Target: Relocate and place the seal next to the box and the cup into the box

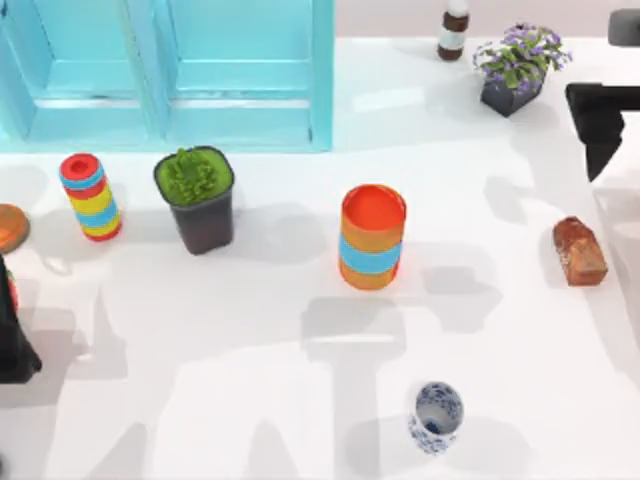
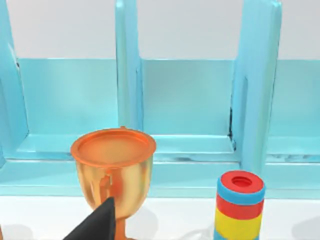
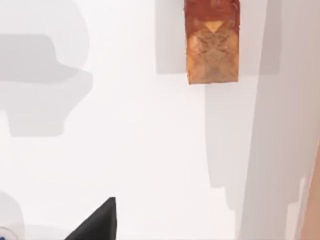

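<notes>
Meanwhile, right arm [image 1: 603, 115] hangs beyond the seal [image 1: 579, 251] — left arm [image 1: 14, 330] parked.

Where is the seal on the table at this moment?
In the top view the seal lies near the table's right edge, to the right of the orange cylinder and apart from it.

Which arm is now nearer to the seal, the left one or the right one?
The right arm: it hangs at the table's right edge, just behind the seal. The left arm sits at the far left edge, across the table.
</notes>
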Tool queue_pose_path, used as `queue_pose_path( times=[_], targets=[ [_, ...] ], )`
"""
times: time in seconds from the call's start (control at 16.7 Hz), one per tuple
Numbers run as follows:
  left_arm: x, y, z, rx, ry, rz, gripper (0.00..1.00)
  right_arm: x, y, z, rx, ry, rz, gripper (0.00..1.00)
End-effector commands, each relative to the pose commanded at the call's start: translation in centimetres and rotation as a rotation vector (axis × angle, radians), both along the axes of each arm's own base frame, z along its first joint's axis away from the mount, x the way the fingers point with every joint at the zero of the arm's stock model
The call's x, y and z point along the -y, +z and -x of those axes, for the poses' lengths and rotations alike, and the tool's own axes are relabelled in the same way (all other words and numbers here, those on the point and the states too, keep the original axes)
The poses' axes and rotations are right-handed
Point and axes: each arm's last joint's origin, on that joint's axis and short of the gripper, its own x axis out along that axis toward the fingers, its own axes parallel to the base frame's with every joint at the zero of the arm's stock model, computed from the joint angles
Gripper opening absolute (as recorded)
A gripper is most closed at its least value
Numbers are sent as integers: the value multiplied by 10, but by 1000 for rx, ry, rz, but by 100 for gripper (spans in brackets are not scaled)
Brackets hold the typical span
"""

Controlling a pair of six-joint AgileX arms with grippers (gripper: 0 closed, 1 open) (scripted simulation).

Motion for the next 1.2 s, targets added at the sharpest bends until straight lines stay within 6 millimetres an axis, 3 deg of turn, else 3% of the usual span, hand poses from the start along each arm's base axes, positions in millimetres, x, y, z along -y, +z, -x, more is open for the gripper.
queue_pose_path(
  times=[0.3, 0.48, 0.66, 0.84, 1.02, 1.2],
  targets=[
    [0, 0, 0, 0, 0, 0, 100, -6, -3, 1, -6, 2, 0, 100],
    [0, 0, 0, 0, 0, 0, 100, -39, -13, 17, -16, 1, 3, 100],
    [0, 0, 0, 0, 0, 0, 100, -90, -28, 53, -27, -5, 12, 100],
    [0, 0, 0, 0, 0, 0, 100, -134, -47, 103, -38, -12, 26, 100],
    [0, 0, 0, 0, 0, 0, 100, -154, -59, 142, -32, -13, 27, 100],
    [0, 0, 0, 0, 0, 0, 100, -158, -61, 152, -24, -14, 20, 100]
  ],
)
